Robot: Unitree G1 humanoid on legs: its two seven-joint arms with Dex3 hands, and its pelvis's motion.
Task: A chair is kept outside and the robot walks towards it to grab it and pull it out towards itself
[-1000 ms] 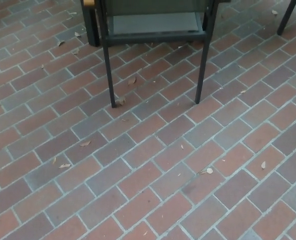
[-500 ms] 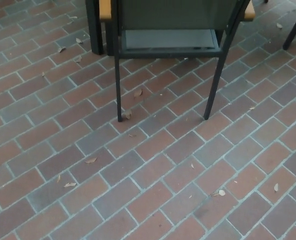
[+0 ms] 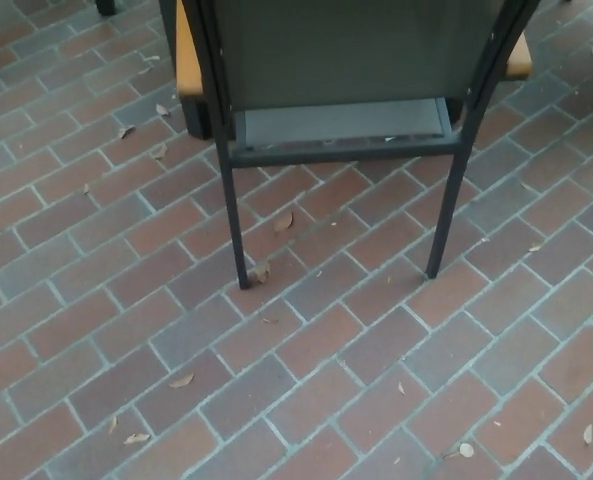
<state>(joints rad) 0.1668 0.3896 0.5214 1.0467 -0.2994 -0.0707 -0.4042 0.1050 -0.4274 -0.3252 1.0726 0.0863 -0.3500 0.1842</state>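
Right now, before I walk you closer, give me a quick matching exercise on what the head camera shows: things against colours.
Things:
1. chair back
2. armrest
3. chair legs
4. paving

Colours:
A. reddish-brown and grey brick
B. black
C. grey-green
D. orange-tan

Pairs: 1-C, 2-D, 3-B, 4-A. Neither hand is in view.

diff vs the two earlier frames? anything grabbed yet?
Nothing grabbed; neither hand shows in the head view. The whole picture has shifted down: that is the camera closing in, not the chair moving. More of its backrest and both orange armrests now show. The rear legs keep their place on the brick paving, the same leaf beside the left one.
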